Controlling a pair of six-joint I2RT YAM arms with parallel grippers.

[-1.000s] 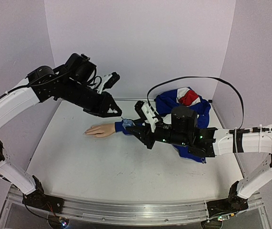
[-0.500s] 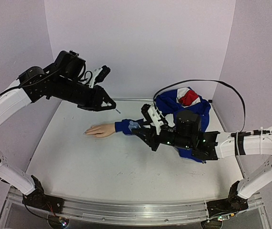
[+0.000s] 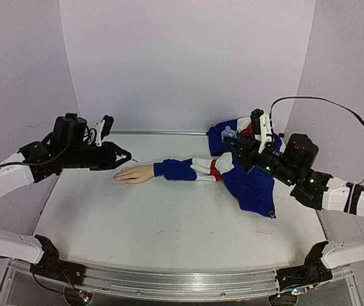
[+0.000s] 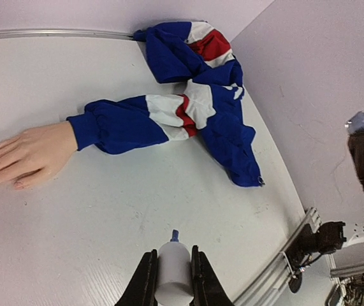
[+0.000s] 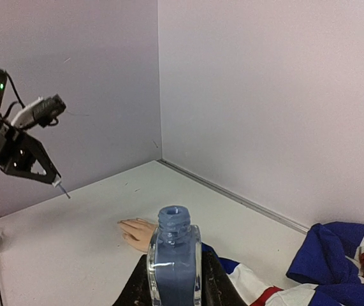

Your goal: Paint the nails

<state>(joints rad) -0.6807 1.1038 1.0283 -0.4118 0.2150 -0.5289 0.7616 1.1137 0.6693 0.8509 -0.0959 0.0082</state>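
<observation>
I worked in a robot lab's test cell. My white table [image 3: 169,223] was boxed in on three sides by plain pale purple walls [image 3: 188,64]. A metal rail [image 3: 169,282] ran along the near edge and carried my arm bases [image 3: 51,264]. A black cable [image 3: 334,104] looped loose above my right arm [image 3: 354,197]. The mannequin hand [image 3: 136,173] lay on the table as a practice dummy.

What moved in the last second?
The left gripper, shut on the brush cap, swung left and down from above the cuff to near the fingertips of the mannequin hand. The right gripper, holding the open polish bottle, pulled back right to the jacket. Hand and jacket stayed put.
</observation>
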